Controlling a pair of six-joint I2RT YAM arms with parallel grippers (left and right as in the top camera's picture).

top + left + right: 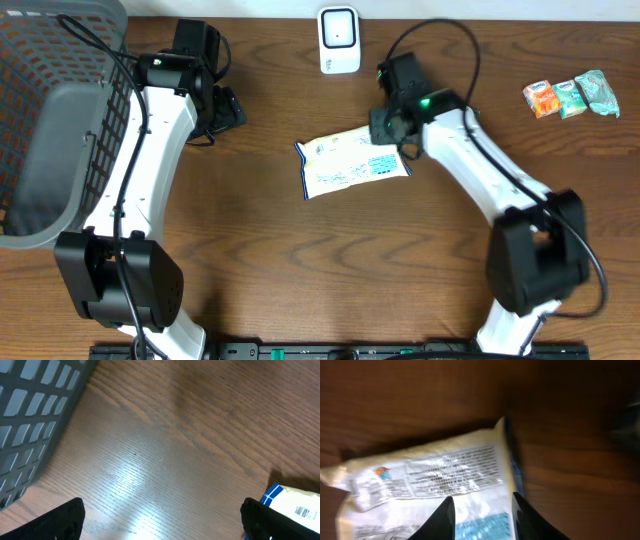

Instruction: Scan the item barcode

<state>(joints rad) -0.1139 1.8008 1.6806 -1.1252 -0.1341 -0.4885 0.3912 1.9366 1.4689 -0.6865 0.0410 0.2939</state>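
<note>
Right gripper [483, 497] at the packet [352, 165], left gripper [162, 504] spread wide.
The right gripper's jaws stand narrowly apart over the packet's 3 o'clock end; the blurred wrist view does not show whether they pinch it. The white-and-blue packet lies flat near the middle of the table [300, 270]. The left gripper hangs over bare wood at the packet's 10 o'clock. A white scanner [339, 40] stands at the packet's 12 o'clock, a grey basket [60, 60] at 9, and three small snack packs [570, 97] at 2.

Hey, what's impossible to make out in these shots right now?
White plastic packet: print blurred in right wrist view.
Its barcode: tiny, packet cut by frame edge, left wrist view.
Three small colourful packets: too small overhead.
Right gripper: whether it grips the packet; its own body hides this overhead.
</note>
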